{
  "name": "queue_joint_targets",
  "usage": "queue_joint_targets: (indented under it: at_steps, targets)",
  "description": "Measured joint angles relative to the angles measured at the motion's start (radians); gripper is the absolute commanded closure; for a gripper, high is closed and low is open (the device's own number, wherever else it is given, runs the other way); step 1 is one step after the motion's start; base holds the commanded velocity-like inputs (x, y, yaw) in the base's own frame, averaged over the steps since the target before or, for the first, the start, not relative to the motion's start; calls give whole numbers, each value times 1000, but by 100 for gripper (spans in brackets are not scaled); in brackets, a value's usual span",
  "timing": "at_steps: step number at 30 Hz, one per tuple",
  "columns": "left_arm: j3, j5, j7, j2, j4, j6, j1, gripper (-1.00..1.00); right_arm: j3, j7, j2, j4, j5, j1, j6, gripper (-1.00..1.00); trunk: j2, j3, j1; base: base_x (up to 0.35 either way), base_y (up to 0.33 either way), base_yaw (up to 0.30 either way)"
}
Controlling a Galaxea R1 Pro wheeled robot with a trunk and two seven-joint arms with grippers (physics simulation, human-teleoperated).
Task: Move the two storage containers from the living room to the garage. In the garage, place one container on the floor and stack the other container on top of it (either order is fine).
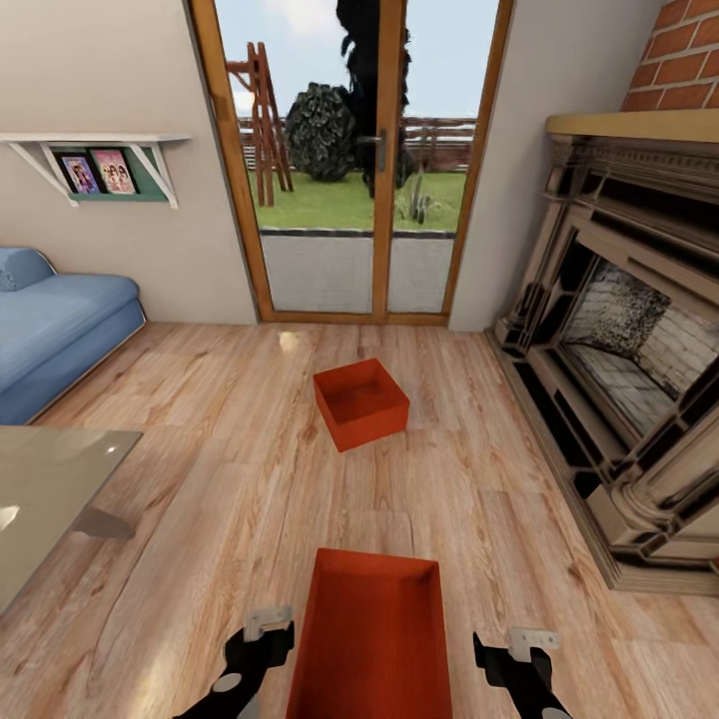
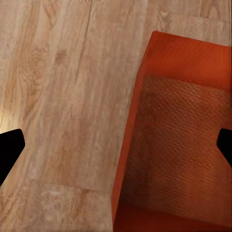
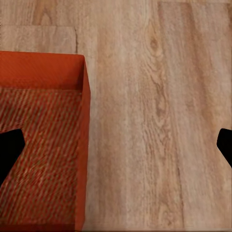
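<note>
Our left gripper [image 1: 262, 639] hangs low just beside the left wall of the near container [image 1: 371, 629], and our right gripper [image 1: 511, 654] hangs just beside its right wall; both stand wide open with nothing between the fingers, and neither touches the box as far as we can tell. In each wrist view one dark fingertip sits over the box interior and the other over the bare planks, so each claw seems to straddle a side wall from above. This container rests on the wood plank floor [image 1: 200, 469] of the living room, close in front of us, its open top up. The far container [image 1: 360, 401] sits alone further on, turned slightly, between us and the glass doors [image 1: 350, 170], with the fireplace [image 1: 619, 340] to the right and the blue sofa [image 1: 55, 335] and glass table [image 1: 50, 489] to the left. We judge the lift has not begun. The walls look thin, so an uneven pinch may tilt or drop the box. If one claw closes before the other, the box could slide aside on the smooth planks. Carrying it out, the table edge is a hazard.
</note>
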Motion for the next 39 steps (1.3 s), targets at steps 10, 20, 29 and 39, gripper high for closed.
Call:
queue_joint_targets:
  at_steps: [10,20,29,39]
  targets:
    - [-98,-1,124,-23,2,-2,0,-100,-10,84,-5,44,-8,0,1,-100,0,0,0,0,0,0]
    - [-100,0,144,-27,3,3,0,-100,-12,105,-8,45,-5,0,-2,-100,0,0,0,0,0,0]
    - [-100,1,134,-27,4,7,0,-100,-71,103,-8,44,-2,0,-4,-100,0,0,0,0,0,0]
    - [-100,1,133,-28,4,7,0,-100,-78,103,-8,44,-3,0,-3,-100,0,0,0,0,0,-132]
